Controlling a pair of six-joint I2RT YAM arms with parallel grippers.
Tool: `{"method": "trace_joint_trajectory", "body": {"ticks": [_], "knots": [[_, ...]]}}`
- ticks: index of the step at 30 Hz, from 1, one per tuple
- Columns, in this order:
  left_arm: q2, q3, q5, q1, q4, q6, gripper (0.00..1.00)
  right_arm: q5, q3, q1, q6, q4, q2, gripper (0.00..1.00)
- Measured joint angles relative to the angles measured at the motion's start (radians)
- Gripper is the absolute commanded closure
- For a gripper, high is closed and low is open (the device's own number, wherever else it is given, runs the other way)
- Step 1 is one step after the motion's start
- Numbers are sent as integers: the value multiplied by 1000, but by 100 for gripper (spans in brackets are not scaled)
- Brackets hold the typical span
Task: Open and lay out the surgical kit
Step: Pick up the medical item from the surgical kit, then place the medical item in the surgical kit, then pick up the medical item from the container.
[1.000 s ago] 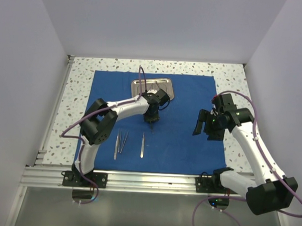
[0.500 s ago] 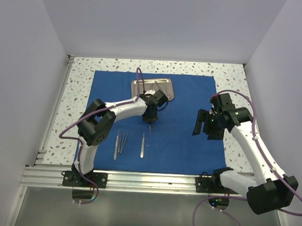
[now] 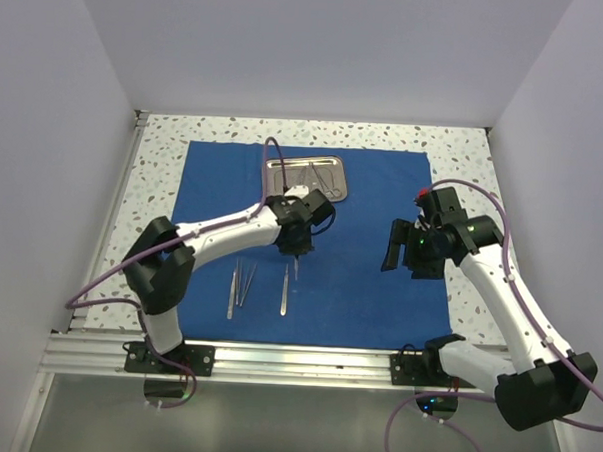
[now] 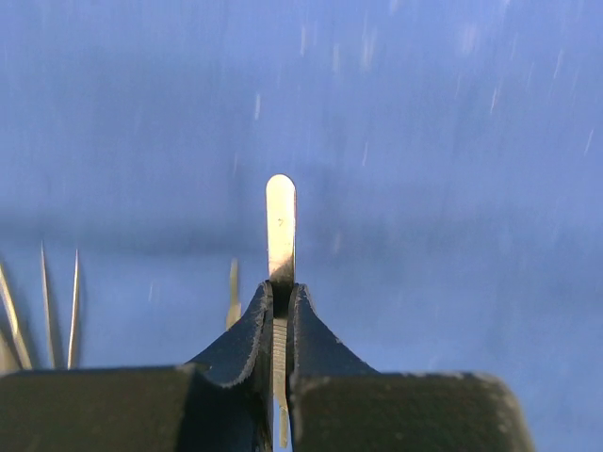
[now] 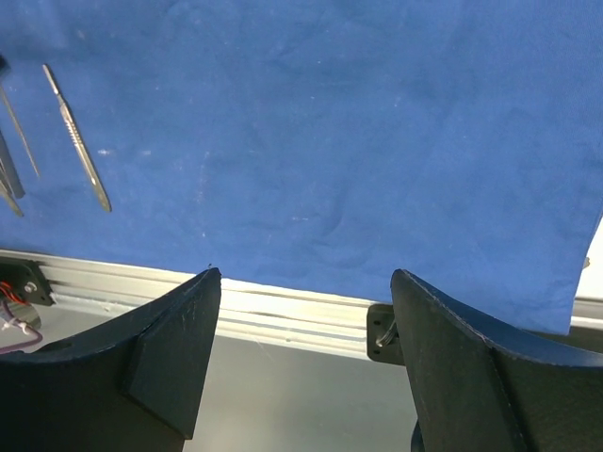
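Observation:
The surgical kit's blue cloth (image 3: pixel 364 279) lies spread flat, with the steel tray (image 3: pixel 342 180) at its back holding a few instruments. My left gripper (image 3: pixel 295 252) hovers over the cloth just in front of the tray. In the left wrist view that gripper (image 4: pixel 281 287) is shut on a slim steel handle (image 4: pixel 280 221) that sticks out past the fingertips. Tweezers (image 3: pixel 241 283) and another steel handle (image 3: pixel 285 288) lie side by side on the cloth's front left. My right gripper (image 3: pixel 393 245) hangs open and holds nothing over the cloth's right part.
The speckled tabletop (image 3: pixel 158 195) frames the cloth. An aluminium rail (image 5: pixel 283 311) runs along the near edge, right below the right gripper (image 5: pixel 303 275). White walls close in on three sides. A laid-out handle (image 5: pixel 77 139) shows at the left of the right wrist view.
My left gripper has shut on the slim steel handle and carried it toward the front, closer to the laid-out instruments. The left elbow swung down and left. The right arm barely moved.

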Motion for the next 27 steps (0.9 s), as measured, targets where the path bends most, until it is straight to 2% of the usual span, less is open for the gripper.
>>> {"method": "trace_joint_trajectory", "body": {"ticks": [4, 9, 12, 15, 16, 19, 22, 27], "knots": [[-106, -132, -8, -80, -10, -50, 100, 0, 0, 11, 0, 2, -16, 23], [-127, -272, -3, -177, -10, -123, 100, 0, -11, 21, 0, 5, -51, 23], [-125, -299, 0, -219, -12, -155, 90, 0, -30, 23, 0, 6, -64, 23], [-123, -298, -1, -241, -3, -168, 73, 0, -42, 24, 0, 4, -69, 23], [-123, -296, -3, -241, -3, -170, 63, 0, -45, 24, 0, 4, -71, 23], [-114, -267, -21, -238, -16, -170, 48, 1, -49, 24, 0, 3, -76, 23], [-99, -211, -43, -237, -30, -161, 39, 2, -49, 24, 0, 0, -79, 22], [-87, -100, -71, -191, -77, -99, 37, 20, -49, 24, 0, 0, -78, 22]]}}
